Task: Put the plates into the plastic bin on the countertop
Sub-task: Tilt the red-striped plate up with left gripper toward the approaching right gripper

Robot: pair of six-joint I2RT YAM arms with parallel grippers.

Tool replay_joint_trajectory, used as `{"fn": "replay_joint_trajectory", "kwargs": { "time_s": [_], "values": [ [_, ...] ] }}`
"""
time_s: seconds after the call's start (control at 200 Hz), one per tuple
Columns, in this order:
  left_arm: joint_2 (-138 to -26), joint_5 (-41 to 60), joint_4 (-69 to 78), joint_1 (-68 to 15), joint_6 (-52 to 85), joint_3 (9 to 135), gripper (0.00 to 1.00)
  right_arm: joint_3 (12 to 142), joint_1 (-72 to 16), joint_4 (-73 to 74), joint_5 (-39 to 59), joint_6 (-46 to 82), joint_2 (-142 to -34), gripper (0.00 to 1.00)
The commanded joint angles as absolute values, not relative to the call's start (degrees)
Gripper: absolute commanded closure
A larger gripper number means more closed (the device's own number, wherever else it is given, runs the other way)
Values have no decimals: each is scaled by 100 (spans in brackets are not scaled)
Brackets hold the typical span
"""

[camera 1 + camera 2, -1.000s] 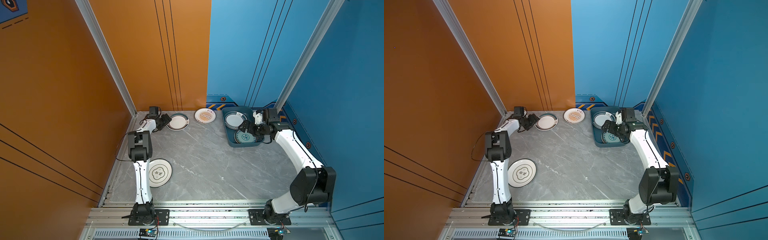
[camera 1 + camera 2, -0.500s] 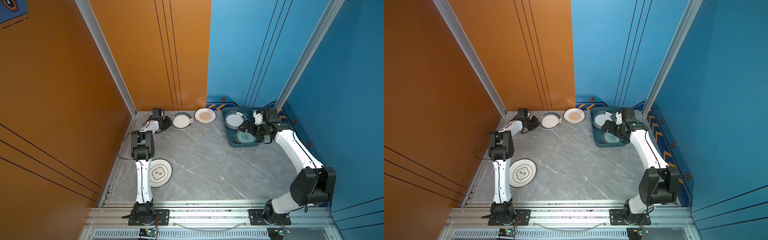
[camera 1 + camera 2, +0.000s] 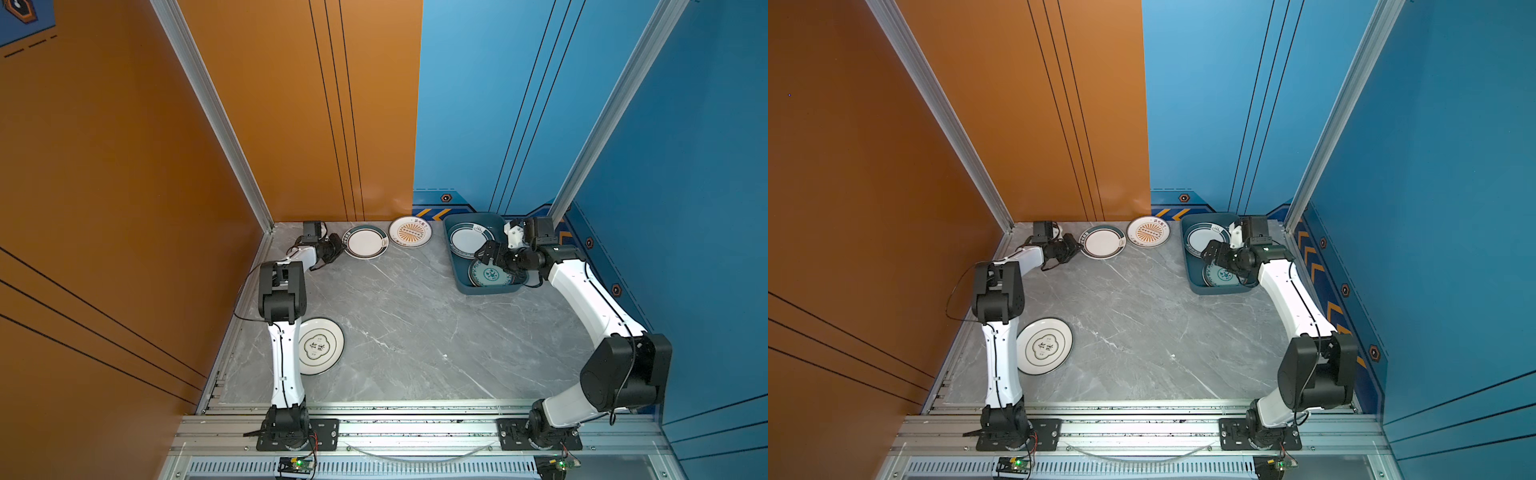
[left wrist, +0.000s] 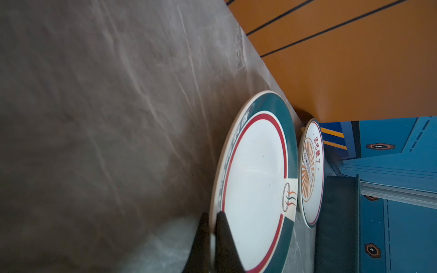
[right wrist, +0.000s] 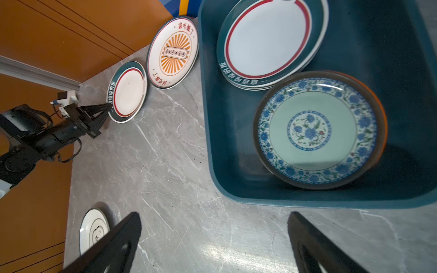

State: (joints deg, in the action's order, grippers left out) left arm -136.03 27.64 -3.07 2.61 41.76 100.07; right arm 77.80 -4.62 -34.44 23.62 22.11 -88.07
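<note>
The left gripper [image 4: 212,216] pinches the rim of a round white plate with a dark green rim [image 3: 365,242], near the far left corner of the grey marble-patterned countertop [image 3: 415,324]. The right gripper [image 3: 486,254] hangs spread wide over the dark teal-blue plastic bin [image 3: 490,290] at the far right corner. The bin holds a teal patterned plate [image 3: 490,276] and a stack of green-rimmed plates [image 3: 467,240].

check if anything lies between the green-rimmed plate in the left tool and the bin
Yes: the sunburst plate lies on the countertop between the green-rimmed plate, pinched by the left tool, and the bin. Lifted over it, the path looks open.
</note>
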Motion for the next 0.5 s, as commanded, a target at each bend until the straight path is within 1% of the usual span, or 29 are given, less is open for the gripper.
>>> {"fn": "replay_joint_trajectory", "kwargs": {
  "time_s": [0.0, 0.065, 0.255, 0.376, 0.496],
  "values": [
    [-13098, 2690, -513, 202, 3926, 9166, 100, 7621, -653, -3050, 3065, 2417, -8921, 1],
    [-12710, 2782, -296, 202, 3954, 8674, 100, 7565, -806, -2808, 3294, 2555, -9000, 1],
    [-11652, 3052, 287, 146, 4024, 7218, 100, 7533, -1425, -2042, 3566, 3035, -9470, 1],
    [-11052, 3259, 485, 21, 4127, 6671, 100, 7629, -1807, -1538, 3698, 3305, -9933, 1],
    [-10548, 3534, 628, -70, 4301, 6384, 100, 7752, -2099, -1262, 3744, 3461, -10362, 1]
  ]
}}
